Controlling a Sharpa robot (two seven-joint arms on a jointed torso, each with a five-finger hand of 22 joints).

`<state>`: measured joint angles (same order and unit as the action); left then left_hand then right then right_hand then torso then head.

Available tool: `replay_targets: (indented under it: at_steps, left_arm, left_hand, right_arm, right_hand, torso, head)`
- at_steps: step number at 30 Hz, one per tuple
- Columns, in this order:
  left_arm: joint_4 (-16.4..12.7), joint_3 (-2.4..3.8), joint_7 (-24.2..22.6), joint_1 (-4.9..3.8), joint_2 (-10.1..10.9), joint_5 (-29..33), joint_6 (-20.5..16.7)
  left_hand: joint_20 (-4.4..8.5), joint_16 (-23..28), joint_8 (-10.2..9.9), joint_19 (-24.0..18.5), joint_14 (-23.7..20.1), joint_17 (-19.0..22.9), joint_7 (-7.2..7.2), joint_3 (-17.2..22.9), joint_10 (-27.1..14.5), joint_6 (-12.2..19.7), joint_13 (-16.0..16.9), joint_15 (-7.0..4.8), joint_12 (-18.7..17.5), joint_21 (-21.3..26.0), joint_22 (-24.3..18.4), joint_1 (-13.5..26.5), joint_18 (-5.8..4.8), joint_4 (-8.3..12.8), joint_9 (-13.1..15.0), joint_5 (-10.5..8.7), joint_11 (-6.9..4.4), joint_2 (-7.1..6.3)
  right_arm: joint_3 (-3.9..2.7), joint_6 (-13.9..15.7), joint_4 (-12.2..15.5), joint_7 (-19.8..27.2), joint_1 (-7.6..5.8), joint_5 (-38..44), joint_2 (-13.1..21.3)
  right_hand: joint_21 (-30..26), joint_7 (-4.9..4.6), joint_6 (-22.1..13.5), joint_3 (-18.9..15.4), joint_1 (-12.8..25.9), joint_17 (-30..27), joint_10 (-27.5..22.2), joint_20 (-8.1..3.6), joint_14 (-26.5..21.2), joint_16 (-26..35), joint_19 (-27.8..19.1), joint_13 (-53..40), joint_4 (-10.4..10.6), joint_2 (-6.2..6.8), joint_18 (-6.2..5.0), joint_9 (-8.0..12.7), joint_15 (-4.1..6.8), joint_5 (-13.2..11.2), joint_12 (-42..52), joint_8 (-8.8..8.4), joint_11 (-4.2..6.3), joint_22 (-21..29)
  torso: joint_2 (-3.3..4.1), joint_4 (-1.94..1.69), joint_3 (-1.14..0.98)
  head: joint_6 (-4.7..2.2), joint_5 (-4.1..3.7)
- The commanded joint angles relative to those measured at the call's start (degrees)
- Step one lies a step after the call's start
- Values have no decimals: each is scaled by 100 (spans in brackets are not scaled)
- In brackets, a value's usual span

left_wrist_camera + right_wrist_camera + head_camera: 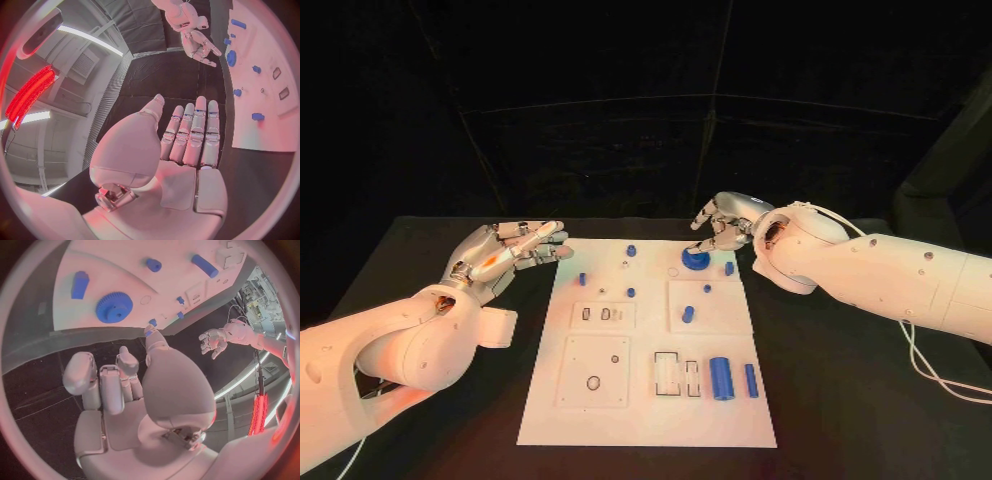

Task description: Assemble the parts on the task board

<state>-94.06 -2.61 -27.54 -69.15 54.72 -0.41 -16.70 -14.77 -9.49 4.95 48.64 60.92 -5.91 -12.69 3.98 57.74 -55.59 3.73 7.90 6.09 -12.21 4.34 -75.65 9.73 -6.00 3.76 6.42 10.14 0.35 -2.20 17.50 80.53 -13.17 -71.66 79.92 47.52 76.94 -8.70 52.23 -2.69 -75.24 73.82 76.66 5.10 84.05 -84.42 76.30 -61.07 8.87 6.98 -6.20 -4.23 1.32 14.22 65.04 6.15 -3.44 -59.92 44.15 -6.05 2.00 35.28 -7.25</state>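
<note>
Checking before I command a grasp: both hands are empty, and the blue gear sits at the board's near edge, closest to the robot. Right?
Not quite. The blue gear sits near the task board's far edge, close to the right hand, as the head view shows. Both hands, including the left hand, are indeed empty.

A matte black table [848, 400] carries everything. A flat white rectangular task board [646, 425] lies directly on its middle, long side running away from the robot.

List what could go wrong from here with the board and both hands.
1. The right hand hovers at the board's far edge beside the gear; reaching in, it might knock the small pegs standing nearby.
2. The left hand holds nothing beside the board; a sweep inward could nudge the board, which looks unfastened.
</note>
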Motion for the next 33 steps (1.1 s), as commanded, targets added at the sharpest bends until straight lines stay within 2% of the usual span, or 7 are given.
replay_targets:
  at_steps: [1, 5, 7, 12, 15, 25, 33]
  left_arm:
    - [-9, 4, -26, -9, -21, -25, 93]
    - [4, 4, -25, -9, -33, -25, 98]
    - [12, 4, -25, -8, -39, -25, 100]
    - [28, 4, -24, -7, -54, -25, 105]
    - [36, 4, -24, -7, -58, -25, 105]
    - [48, 3, -26, -6, -69, -25, 112]
    - [59, 3, -27, -6, -68, -25, 113]
  left_hand:
    - [-4, 27, -37, 30, 15, 5, -38, 4, -4, 2, -6, 22, -37, 33, -6, 41, 88, 39, -8, -30, 23, -13]
    - [-4, 27, -37, 30, 15, 5, -38, 4, -4, 2, -6, 22, -37, 33, -6, 41, 88, 39, -8, -30, 23, -13]
    - [-4, 27, -37, 30, 15, 5, -38, 4, -4, 2, -6, 22, -37, 33, -6, 41, 88, 39, -8, -30, 23, -13]
    - [-4, 31, -38, 35, 20, 4, -31, 4, 3, -5, -4, 21, -38, 37, -10, 37, 88, 49, -6, -31, 19, -7]
    - [-4, 31, -38, 35, 20, 4, -31, 4, 3, -5, -4, 21, -38, 37, -10, 37, 88, 49, -6, -31, 19, -7]
    - [-4, 31, -38, 35, 20, 4, -31, 4, 3, -5, -4, 21, -38, 37, -10, 37, 88, 49, -6, -31, 19, -7]
    - [-4, 31, -38, 35, 20, 4, -31, 4, 3, -5, -4, 21, -38, 37, -10, 37, 88, 49, -6, -31, 19, -7]
  right_arm:
    - [-9, -353, -23, -288, -9, -209, 12]
    - [-9, -414, -94, -309, -6, -167, -29]
    - [-9, -447, -137, -311, -4, -140, -62]
    - [-8, -562, -195, -319, -2, -71, -106]
    - [-8, -630, -224, -336, 0, -4, -131]
    - [-6, -730, -340, -369, 13, 229, -232]
    - [-4, -810, -403, -361, 46, 299, -286]
  right_hand:
    - [40, -4, -57, -8, -106, 113, 94, 2, 333, -48, 43, -305, 89, 15, 58, 7, -43, 52, 257, 47, -11, -59]
    - [59, -11, -85, -2, -187, 168, 120, 11, 338, -71, 49, -455, 139, 10, 61, 9, -52, 127, 378, 69, -19, -88]
    - [67, -12, -91, 2, -214, 184, 128, 13, 340, -78, 53, -500, 150, 2, 63, 9, -54, 154, 413, 78, -21, -101]
    - [79, -16, -101, -8, -248, 237, 196, 19, 347, -98, 56, -683, 171, 6, 66, 8, -59, 182, 569, 96, -27, -117]
    - [95, -15, -91, -6, -281, 284, 241, 22, 353, -116, 67, -798, 177, -8, 71, 5, -61, 188, 669, 118, -27, -149]
    - [124, -14, -89, 17, -397, 365, 303, 25, 365, -148, 82, -991, 134, -59, 79, 4, -63, 213, 832, 156, -27, -197]
    - [136, -13, -84, 29, -448, 386, 308, 26, 367, -156, 88, -1037, 101, -89, 82, 3, -64, 223, 869, 175, -27, -218]
  torso:
    - [15, 10, -13]
    - [14, 15, -12]
    - [10, 13, 1]
    - [6, 2, 8]
    - [7, 14, 7]
    - [5, 0, 10]
    - [7, 9, 9]
  head:
    - [0, -14]
    - [13, -12]
    - [21, -24]
    - [36, -38]
    - [43, -33]
    - [55, -48]
    - [72, -39]
